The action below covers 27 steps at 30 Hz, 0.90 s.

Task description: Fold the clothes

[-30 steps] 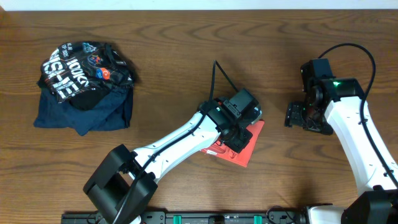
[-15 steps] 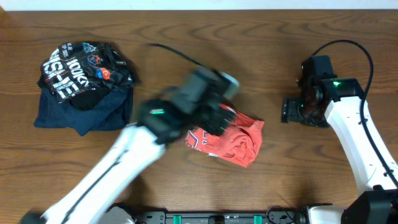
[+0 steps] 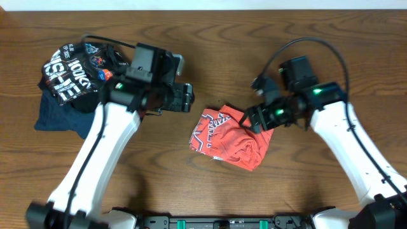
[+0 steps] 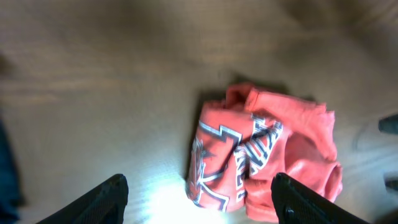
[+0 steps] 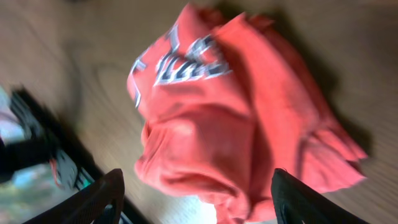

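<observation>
At the far left of my overhead view a black garment with white lettering (image 3: 71, 71) lies heaped on a navy blue garment (image 3: 63, 119), both well apart from the work.

Next comes the left gripper (image 3: 188, 99), hanging above and to the left of the orange-red T-shirt (image 3: 232, 137), with bare wood between them. Its wrist camera shows its fingers (image 4: 109, 196) spread wide with nothing in them. The shirt (image 4: 261, 155) sits ahead of them, nearer the right finger.

The T-shirt is a crumpled bundle around the middle of the table (image 3: 318, 184). Its white, dark-outlined lettering faces up on the left half, and plain bunched cloth lies to the right.

The right gripper (image 3: 252, 118) is at the shirt's upper right corner. From overhead I cannot tell whether it touches the cloth. In its wrist view the fingers (image 5: 102, 199) stand wide and unclosed, and the shirt (image 5: 230, 124) fills the space ahead between them.

Both wrist views are blurred, so folds and seams are hard to read. I cannot find sleeves, collar or hem in the bundle, and the lettering is too rumpled to read. The left arm covers part of the navy cloth.

Open wood surrounds the shirt on all sides. The far table edge is well away from it.
</observation>
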Available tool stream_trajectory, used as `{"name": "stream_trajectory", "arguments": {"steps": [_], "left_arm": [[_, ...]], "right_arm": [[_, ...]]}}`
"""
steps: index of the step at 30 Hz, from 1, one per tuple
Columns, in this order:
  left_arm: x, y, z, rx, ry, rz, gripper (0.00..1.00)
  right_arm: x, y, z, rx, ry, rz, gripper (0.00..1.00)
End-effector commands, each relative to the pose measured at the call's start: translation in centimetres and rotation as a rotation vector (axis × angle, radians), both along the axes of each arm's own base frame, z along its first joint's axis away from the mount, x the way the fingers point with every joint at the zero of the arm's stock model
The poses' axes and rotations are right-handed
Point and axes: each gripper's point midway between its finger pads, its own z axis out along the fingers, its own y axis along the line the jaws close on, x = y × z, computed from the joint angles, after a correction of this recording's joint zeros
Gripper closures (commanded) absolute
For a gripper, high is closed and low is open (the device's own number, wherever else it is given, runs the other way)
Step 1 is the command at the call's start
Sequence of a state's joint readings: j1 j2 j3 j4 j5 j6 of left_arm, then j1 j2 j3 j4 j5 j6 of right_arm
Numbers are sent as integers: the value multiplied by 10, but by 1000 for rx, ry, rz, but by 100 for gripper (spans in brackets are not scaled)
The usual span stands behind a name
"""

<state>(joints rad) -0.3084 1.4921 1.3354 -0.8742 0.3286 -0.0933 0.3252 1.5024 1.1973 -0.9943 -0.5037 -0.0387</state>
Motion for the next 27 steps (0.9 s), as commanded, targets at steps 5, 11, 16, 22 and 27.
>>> {"name": "stream_trajectory", "arguments": {"steps": [5, 11, 16, 22, 27], "left_arm": [[-16, -21, -49, -80, 248, -53, 25], [-18, -20, -77, -53, 341, -47, 24], [-19, -20, -92, -40, 382, -48, 24], [-22, -20, -109, -25, 421, -51, 24], [-35, -24, -122, -12, 449, -72, 24]], "right_arm": [[-11, 2, -24, -307, -132, 210, 25], [-15, 8, -32, -362, -150, 258, 27], [-21, 6, -52, -390, -89, 275, 30], [-22, 5, -70, -414, -34, 287, 46], [-23, 4, -72, -417, -28, 287, 80]]}}
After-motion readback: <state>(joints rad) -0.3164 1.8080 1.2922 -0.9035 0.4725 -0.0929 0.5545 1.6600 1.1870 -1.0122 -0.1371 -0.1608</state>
